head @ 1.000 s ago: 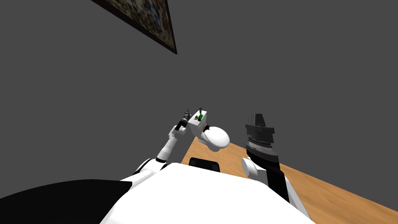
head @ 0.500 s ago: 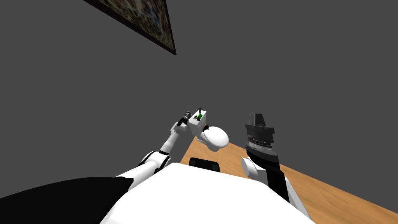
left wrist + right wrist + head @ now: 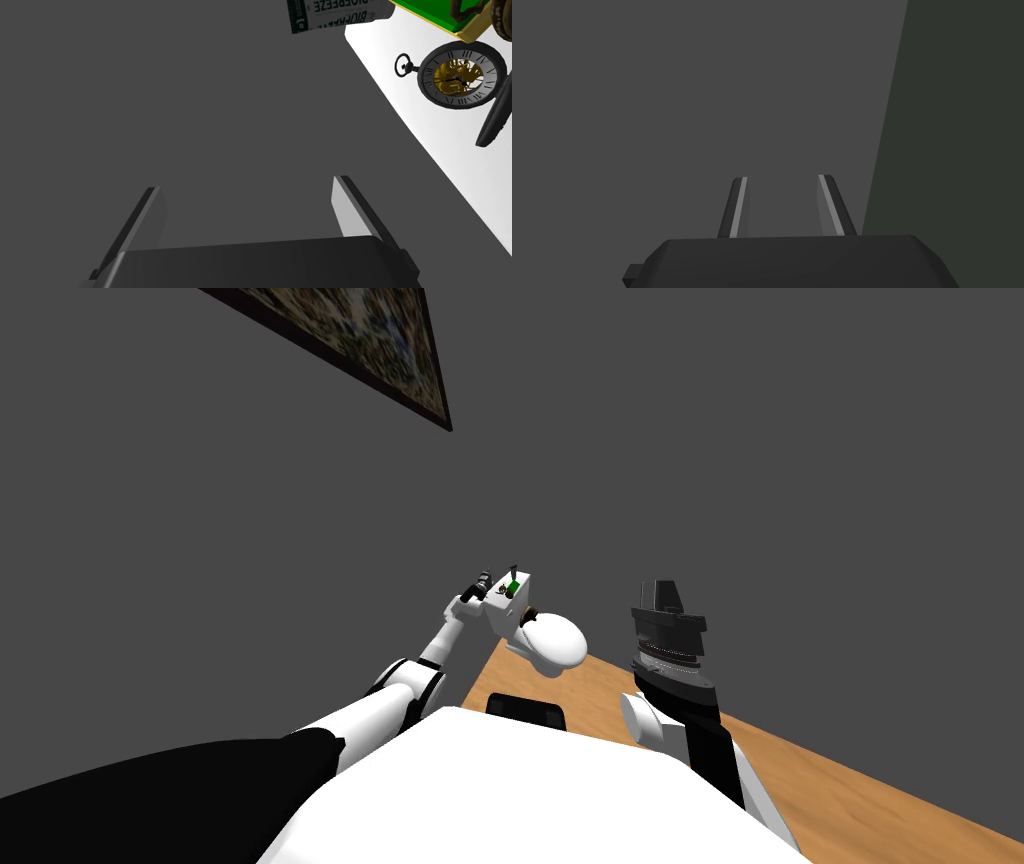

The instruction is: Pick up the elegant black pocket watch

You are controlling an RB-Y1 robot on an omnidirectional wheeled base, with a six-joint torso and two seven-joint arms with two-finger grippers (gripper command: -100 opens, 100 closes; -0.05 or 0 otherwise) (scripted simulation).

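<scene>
1 black pocket watch [image 3: 457, 75] is counted on the white tank top [image 3: 485, 175] of 1 toilet [image 3: 553, 643], near its edge; 1 lettered tube [image 3: 340, 12] overhanging that edge and 1 green box [image 3: 437, 15] are counted beside it, and 1 framed picture [image 3: 370, 338] on the wall

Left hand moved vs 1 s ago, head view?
Yes, slightly: the left hand has closed in on the white toilet tank, its wrist rising toward the tank's top edge.

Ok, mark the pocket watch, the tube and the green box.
pocket watch [image 3: 457, 75], left wrist view, gold dial centre.
tube [image 3: 340, 12], left wrist view, printed side.
green box [image 3: 427, 7], left wrist view, green face.
</scene>
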